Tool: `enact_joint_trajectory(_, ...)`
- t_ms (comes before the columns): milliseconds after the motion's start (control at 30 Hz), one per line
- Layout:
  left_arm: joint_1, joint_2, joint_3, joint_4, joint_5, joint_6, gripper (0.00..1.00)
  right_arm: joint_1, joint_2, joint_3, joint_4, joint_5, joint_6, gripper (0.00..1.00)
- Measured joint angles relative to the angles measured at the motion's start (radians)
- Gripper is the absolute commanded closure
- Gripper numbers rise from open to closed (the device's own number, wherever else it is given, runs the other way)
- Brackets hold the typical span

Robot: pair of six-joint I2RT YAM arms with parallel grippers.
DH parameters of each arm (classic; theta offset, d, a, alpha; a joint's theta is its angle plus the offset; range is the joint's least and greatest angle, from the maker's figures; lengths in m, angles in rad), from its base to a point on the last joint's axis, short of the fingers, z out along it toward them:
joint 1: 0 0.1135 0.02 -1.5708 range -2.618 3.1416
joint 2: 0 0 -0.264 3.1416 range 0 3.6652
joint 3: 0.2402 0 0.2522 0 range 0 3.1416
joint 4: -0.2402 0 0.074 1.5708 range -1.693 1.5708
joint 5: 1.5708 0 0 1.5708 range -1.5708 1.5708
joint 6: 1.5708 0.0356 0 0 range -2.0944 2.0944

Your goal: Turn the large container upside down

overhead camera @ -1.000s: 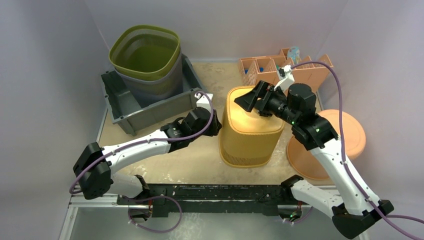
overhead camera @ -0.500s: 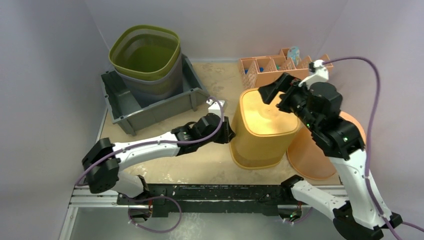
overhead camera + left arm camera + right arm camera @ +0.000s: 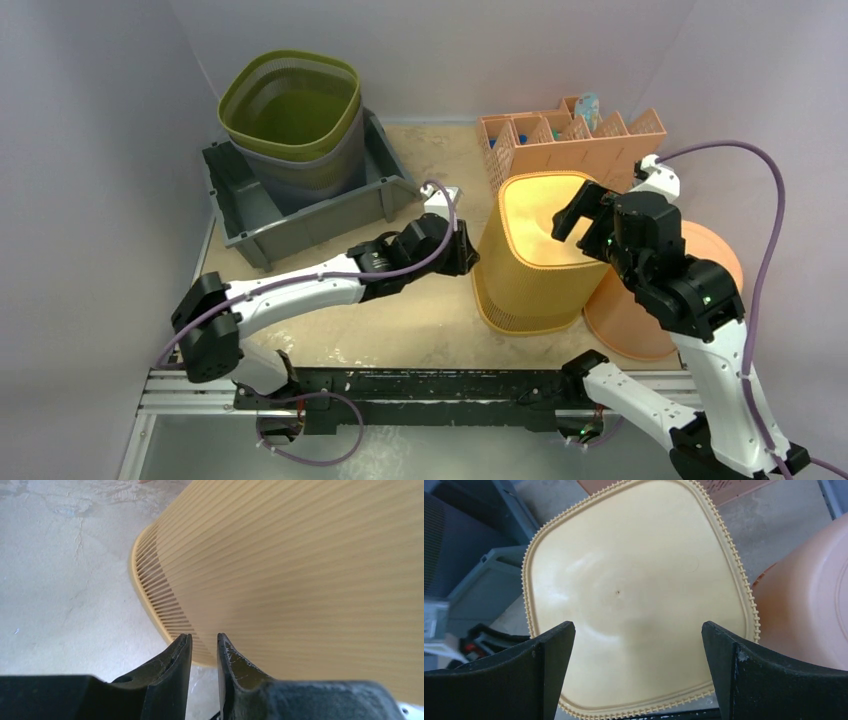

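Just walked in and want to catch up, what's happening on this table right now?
Two robot arms are working on the yellow ribbed basket. It stands base-up with its rim on the table, so it looks already flipped. The left tool, fingers nearly closed and holding nothing, is at the basket's lower side wall. The right tool hovers wide open above the base, not gripping it.

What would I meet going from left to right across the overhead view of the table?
Grey bin, left claw, large yellow container, round orange tub. The right claw and the divided orange tray overlap the container, so they are omitted.
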Motion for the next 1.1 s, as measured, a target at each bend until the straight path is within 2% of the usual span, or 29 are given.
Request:
enact_joint_trajectory(167, -0.008, -0.126, -0.063, -0.053, 0.056, 0.01, 0.76, 0.0, 0.007, -0.013, -0.032, 0.009, 0.009, 0.0)
enact_joint_trajectory(300, -0.084, -0.209, -0.141, -0.08, 0.119, 0.0, 0.74, 0.0, 0.007, -0.002, -0.045, 0.038, 0.009, 0.0)
enact_joint_trajectory(433, -0.178, -0.192, -0.146, -0.084, 0.179, -0.006, 0.74, 0.0, 0.014, 0.026, -0.046, 0.074, 0.008, 0.0)
enact_joint_trajectory(533, -0.204, -0.16, -0.148, -0.027, 0.209, -0.027, 0.73, 0.0, 0.013, 0.044, -0.045, 0.087, 0.008, 0.0)
enact_joint_trajectory(733, -0.177, -0.092, -0.132, 0.13, 0.186, -0.051, 0.73, 0.0, 0.013, 0.059, -0.051, 0.086, 0.009, 0.0)
enact_joint_trajectory(867, -0.111, -0.023, -0.105, 0.208, 0.175, -0.052, 0.73, 0.0, 0.007, 0.075, -0.067, 0.087, 0.016, 0.0)
enact_joint_trajectory(1100, -0.015, 0.059, -0.049, 0.261, 0.159, -0.05, 0.73, 0.0, -0.026, 0.076, -0.083, 0.085, 0.04, 0.0)
